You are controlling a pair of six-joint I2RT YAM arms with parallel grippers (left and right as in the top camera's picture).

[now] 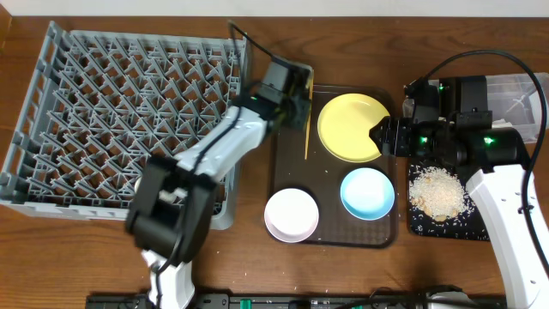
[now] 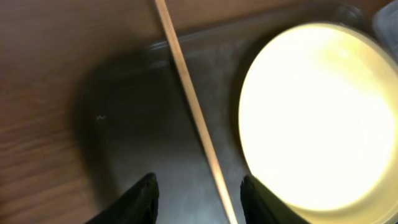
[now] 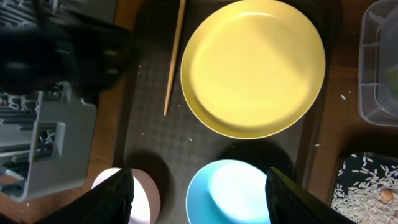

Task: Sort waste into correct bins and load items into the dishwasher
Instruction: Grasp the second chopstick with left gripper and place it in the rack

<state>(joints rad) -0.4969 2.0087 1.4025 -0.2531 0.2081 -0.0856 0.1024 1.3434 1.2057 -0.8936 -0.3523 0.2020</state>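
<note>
Though rice (image 1: 437, 190) is binned, yellow plate (image 1: 350, 127), white bowl (image 1: 292, 215), blue bowl (image 1: 367, 192), chopstick (image 1: 308, 129) wait on the serving tray (image 1: 328, 176); my left gripper (image 2: 199, 199), right gripper (image 3: 202, 186) gape empty.

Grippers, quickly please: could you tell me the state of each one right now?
Left gripper: open, a chopstick below its fingers, not clamped.
Right gripper: open, holding nothing.

Tally: 1 yellow plate (image 1: 352, 127); 1 white bowl (image 1: 292, 215); 1 light blue bowl (image 1: 367, 192); 1 chopstick (image 1: 308, 136) visible; 1 dish rack (image 1: 111, 112); 1 serving tray (image 1: 287, 167); 1 clear tub (image 1: 527, 94); 1 black tray (image 1: 429, 226); 1 rice heap (image 1: 437, 190).
</note>
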